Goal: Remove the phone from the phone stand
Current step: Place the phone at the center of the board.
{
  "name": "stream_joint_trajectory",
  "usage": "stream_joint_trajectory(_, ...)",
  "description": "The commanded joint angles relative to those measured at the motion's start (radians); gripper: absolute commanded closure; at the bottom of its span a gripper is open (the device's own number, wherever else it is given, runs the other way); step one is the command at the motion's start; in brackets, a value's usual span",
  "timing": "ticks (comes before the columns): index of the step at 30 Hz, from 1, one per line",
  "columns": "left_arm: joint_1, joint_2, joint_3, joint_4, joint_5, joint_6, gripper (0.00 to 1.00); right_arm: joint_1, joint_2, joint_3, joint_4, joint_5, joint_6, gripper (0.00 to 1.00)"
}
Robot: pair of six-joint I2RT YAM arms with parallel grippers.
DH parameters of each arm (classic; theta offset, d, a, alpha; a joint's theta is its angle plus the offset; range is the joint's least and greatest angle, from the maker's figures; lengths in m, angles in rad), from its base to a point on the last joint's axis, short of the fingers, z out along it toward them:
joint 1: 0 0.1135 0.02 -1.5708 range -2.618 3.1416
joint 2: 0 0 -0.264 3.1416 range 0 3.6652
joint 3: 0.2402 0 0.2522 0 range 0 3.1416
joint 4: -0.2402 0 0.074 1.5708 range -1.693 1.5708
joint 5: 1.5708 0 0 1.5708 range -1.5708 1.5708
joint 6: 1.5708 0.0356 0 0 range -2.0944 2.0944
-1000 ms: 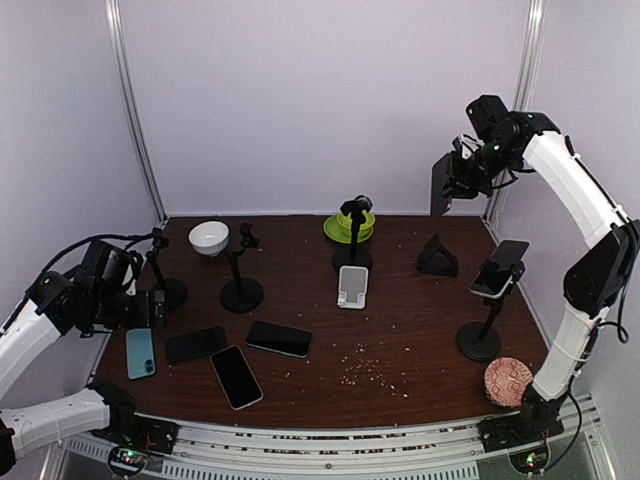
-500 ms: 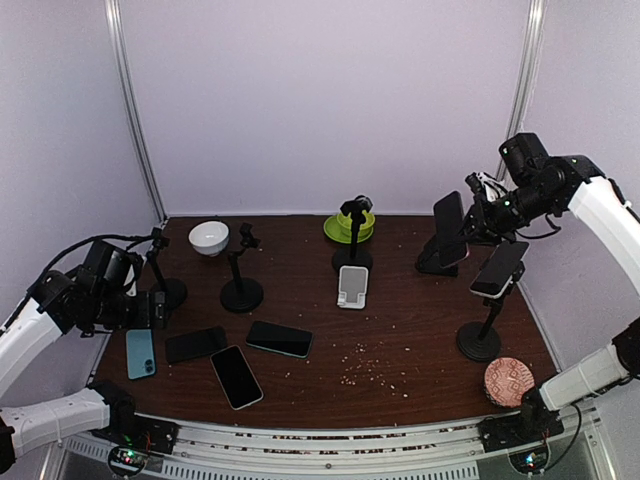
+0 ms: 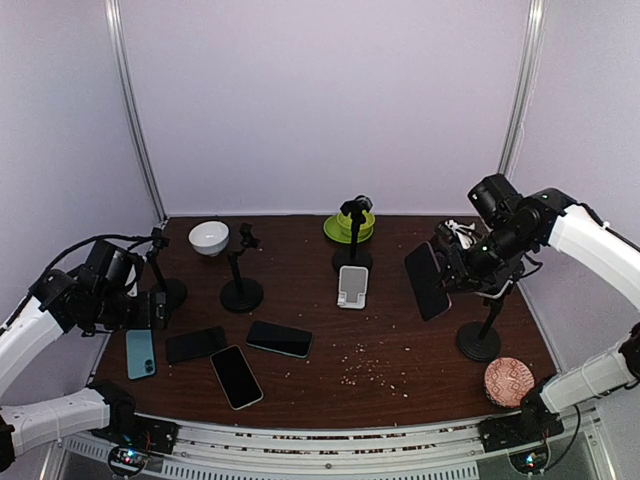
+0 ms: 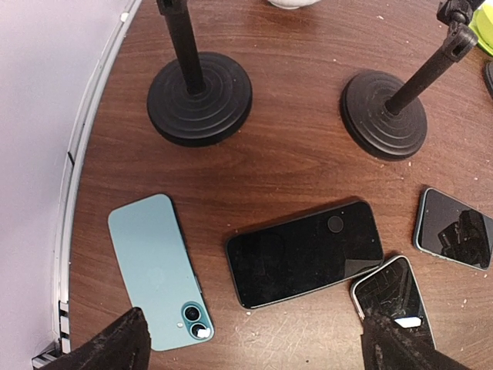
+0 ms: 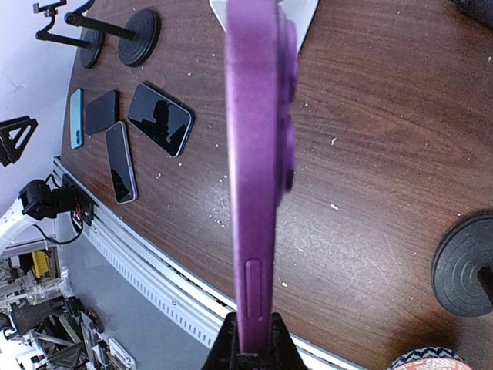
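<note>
Dark wooden tabletop (image 3: 400, 350) runs wall to wall in this pale booth, with crumbs scattered near its middle. The right gripper (image 5: 250, 343) is clenched on the middle of the purple phone's long side. The phone juts straight out from between the fingers (image 5: 223, 351), edge-on to the wrist camera and held in the air, clear of the wood. It is off the phone stand (image 3: 482, 335), whose round base sits just to the right of those fingers. The left gripper (image 4: 254, 358) hangs with its fingers (image 4: 104, 347) spread wide, gripping nothing. A teal phone (image 4: 158, 270) lies flat just ahead of its left finger, and a black phone (image 4: 304, 253) lies ahead of the gap.
</note>
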Motion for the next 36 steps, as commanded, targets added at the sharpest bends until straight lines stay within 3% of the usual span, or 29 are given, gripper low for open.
stream_joint_trajectory(1,0.006,-0.002,0.024,0.003,0.002,-0.006,0.02,0.058,-0.012,-0.041,0.063,0.009,-0.026,1.0)
stream_joint_trajectory(17,-0.016,0.001,0.024,0.002,0.0,-0.007,0.02,0.261,0.174,-0.152,0.246,-0.032,0.027,1.0)
stream_joint_trajectory(36,-0.016,-0.011,0.023,0.002,-0.024,-0.016,0.02,0.273,0.432,-0.116,0.394,-0.128,0.131,1.0)
